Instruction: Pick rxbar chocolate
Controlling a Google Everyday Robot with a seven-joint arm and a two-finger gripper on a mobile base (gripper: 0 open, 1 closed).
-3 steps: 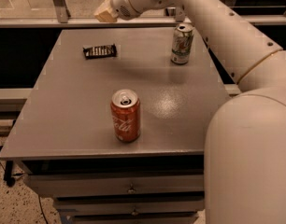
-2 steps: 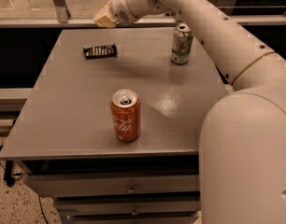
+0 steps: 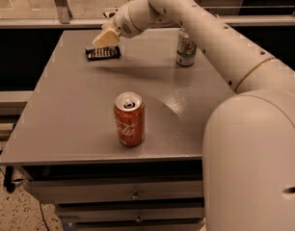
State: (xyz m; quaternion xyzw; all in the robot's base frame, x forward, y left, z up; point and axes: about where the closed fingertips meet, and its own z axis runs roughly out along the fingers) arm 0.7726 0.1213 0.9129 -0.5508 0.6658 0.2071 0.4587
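Observation:
The rxbar chocolate (image 3: 103, 53) is a flat black bar with pale lettering, lying at the far left of the grey table (image 3: 65, 114). My gripper (image 3: 105, 39) hangs just above the bar's right half, its cream-coloured fingers pointing down and left. The white arm reaches to it from the lower right across the table. The gripper does not touch the bar.
A red cola can (image 3: 129, 119) stands upright near the table's front middle. A white-green can (image 3: 186, 47) stands at the far right, partly behind the arm. The table has drawers below its front edge. A railing runs behind the table.
The gripper has come down to just over the bar. The bar and both cans have not moved.

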